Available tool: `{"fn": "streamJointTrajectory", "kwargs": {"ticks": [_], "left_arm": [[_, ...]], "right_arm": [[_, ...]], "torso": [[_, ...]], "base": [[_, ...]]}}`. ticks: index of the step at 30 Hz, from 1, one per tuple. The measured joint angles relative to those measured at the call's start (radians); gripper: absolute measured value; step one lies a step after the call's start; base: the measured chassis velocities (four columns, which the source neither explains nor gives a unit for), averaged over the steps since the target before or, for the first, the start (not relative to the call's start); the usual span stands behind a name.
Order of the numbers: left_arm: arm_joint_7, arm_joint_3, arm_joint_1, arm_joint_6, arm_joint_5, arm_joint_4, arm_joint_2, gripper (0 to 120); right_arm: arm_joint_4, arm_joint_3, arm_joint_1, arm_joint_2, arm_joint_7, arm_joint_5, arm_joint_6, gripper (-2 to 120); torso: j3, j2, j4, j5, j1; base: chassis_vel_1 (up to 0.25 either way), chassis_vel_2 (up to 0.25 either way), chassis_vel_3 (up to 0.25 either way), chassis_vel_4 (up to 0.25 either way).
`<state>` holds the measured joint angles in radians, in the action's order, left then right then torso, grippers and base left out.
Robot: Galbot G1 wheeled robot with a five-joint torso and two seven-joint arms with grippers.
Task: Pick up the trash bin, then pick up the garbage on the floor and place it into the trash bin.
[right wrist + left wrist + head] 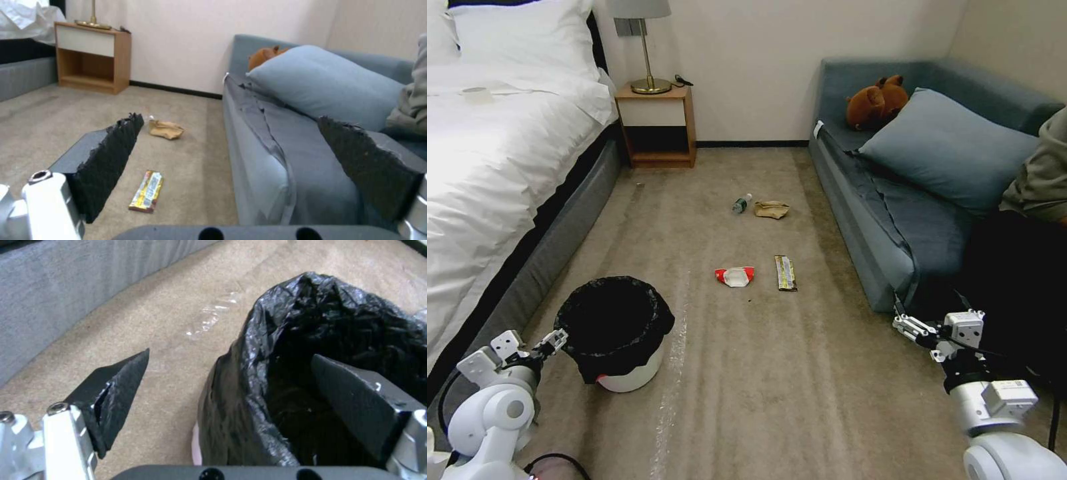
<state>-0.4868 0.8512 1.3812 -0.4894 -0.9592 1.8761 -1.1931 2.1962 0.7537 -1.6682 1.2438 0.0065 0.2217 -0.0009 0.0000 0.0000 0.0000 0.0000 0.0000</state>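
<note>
Bin (627,353) with black bag sitting on carpet at lower left, left gripper (231,373) spreading wide astride its rim, one finger (356,400) inside, right gripper (231,156) hanging wide open at lower right, wrappers (736,275), bottle (741,203), paper bag (772,209) lying mid-floor.

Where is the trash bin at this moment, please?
In the head view, the trash bin stands on the carpet at lower left, beside the bed, the open left tool straddling its rim.

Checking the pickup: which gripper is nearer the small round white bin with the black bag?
Left. The left gripper straddles the white bin's rim, jaws open; the right gripper hangs by the sofa.
</note>
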Motion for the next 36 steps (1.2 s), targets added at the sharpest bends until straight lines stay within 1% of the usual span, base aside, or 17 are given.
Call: {"fn": "streamJointTrajectory", "kwargs": {"ticks": [6,9,10,11,12,15,20,23,25,28,31,32,33,34,35,36], "left_arm": [[-0.001,-0.006,-0.035,-0.007,0.001,-0.029,-0.005,98],[-0.001,-0.012,-0.072,-0.013,-0.007,-0.073,0.002,98],[-0.001,-0.012,-0.072,-0.013,-0.007,-0.073,0.002,98],[-0.001,-0.012,-0.082,-0.013,-0.011,-0.087,0.003,98],[-0.001,-0.012,-0.082,-0.013,-0.011,-0.087,0.003,98],[0.001,-0.012,-0.097,-0.014,-0.017,-0.115,0.002,98],[0.006,-0.013,-0.101,-0.015,-0.017,-0.125,-0.001,97],[0.019,-0.021,-0.106,-0.015,-0.017,-0.137,-0.003,94],[0.032,-0.027,-0.114,-0.015,-0.012,-0.157,-0.004,88],[0.042,-0.03,-0.121,-0.014,-0.006,-0.171,-0.004,86],[0.064,-0.034,-0.133,-0.009,0.01,-0.203,-0.003,74],[0.064,-0.034,-0.133,-0.009,0.01,-0.203,-0.003,74],[0.069,-0.035,-0.136,-0.005,0.014,-0.21,-0.002,71],[0.075,-0.035,-0.137,0.004,0.022,-0.217,-0.002,64],[0.075,-0.035,-0.137,0.004,0.022,-0.217,-0.002,64],[0.079,-0.036,-0.137,0.008,0.026,-0.221,-0.002,59]], "right_arm": [[0.004,-0.004,0.005,-0.003,0.0,-0.007,0.001,100],[0.008,-0.007,0.005,-0.005,-0.004,-0.008,0.002,100],[0.008,-0.007,0.005,-0.005,-0.004,-0.008,0.002,100],[0.009,-0.009,0.005,-0.006,-0.009,-0.01,0.007,100],[0.009,-0.009,0.005,-0.006,-0.009,-0.01,0.007,100],[0.01,-0.017,0.005,-0.009,-0.023,-0.014,0.022,100],[0.008,-0.018,0.006,-0.012,-0.026,-0.015,0.03,100],[0.006,-0.016,0.009,-0.013,-0.039,-0.027,0.049,100],[0.007,-0.016,0.011,-0.013,-0.046,-0.029,0.054,100],[0.007,-0.018,0.012,-0.013,-0.048,-0.029,0.063,100],[0.003,-0.025,0.013,-0.013,-0.054,-0.031,0.084,100],[0.003,-0.025,0.013,-0.013,-0.054,-0.031,0.084,100],[0.002,-0.027,0.014,-0.012,-0.055,-0.033,0.091,100],[-0.002,-0.029,0.015,-0.012,-0.06,-0.036,0.104,100],[-0.002,-0.029,0.015,-0.012,-0.06,-0.036,0.104,100],[-0.005,-0.029,0.016,-0.011,-0.063,-0.038,0.112,100]], "torso": [[0.0,0.0,0.0,0.0,0.0],[0.0,0.0,0.0,0.0,0.0],[0.0,0.0,0.0,0.0,0.0],[0.0,0.0,0.0,0.0,0.0],[0.0,0.0,0.0,0.0,0.0],[0.0,0.0,0.0,0.0,0.0],[0.0,0.0,0.0001,-0.0001,0.0],[0.0,0.0,0.0,-0.0001,0.0],[0.0,0.0,0.0001,-0.0001,0.0],[0.0,0.0,0.0,-0.0001,0.0],[0.0,0.0,0.0,-0.0001,0.0],[0.0,0.0,0.0,-0.0001,0.0],[0.0,0.0,0.0,-0.0001,0.0],[0.0,0.0,0.0,-0.0001,0.0],[0.0,0.0,0.0,-0.0001,0.0],[0.0,0.0,0.0,-0.0001,0.0]], "base": [[0.0,0.0,0.0,0.0],[0.0,0.0,0.0,0.0],[0.0,0.0,0.0,0.0],[0.0,0.0,0.0,0.0],[0.0,0.0,0.0,0.0],[0.0,0.0,0.0,0.0],[0.0,0.0,0.0,0.0],[0.0,0.0,0.0,0.0],[0.0,0.0,0.0,0.0],[0.0,0.0,0.0,0.0],[0.0,0.0,0.0,0.0],[0.0,0.0,0.0,0.0],[0.0,0.0,0.0,0.0],[0.0,0.0,0.0,0.0],[0.0,0.0,0.0,0.0],[0.0,0.0,0.0,0.0]]}}
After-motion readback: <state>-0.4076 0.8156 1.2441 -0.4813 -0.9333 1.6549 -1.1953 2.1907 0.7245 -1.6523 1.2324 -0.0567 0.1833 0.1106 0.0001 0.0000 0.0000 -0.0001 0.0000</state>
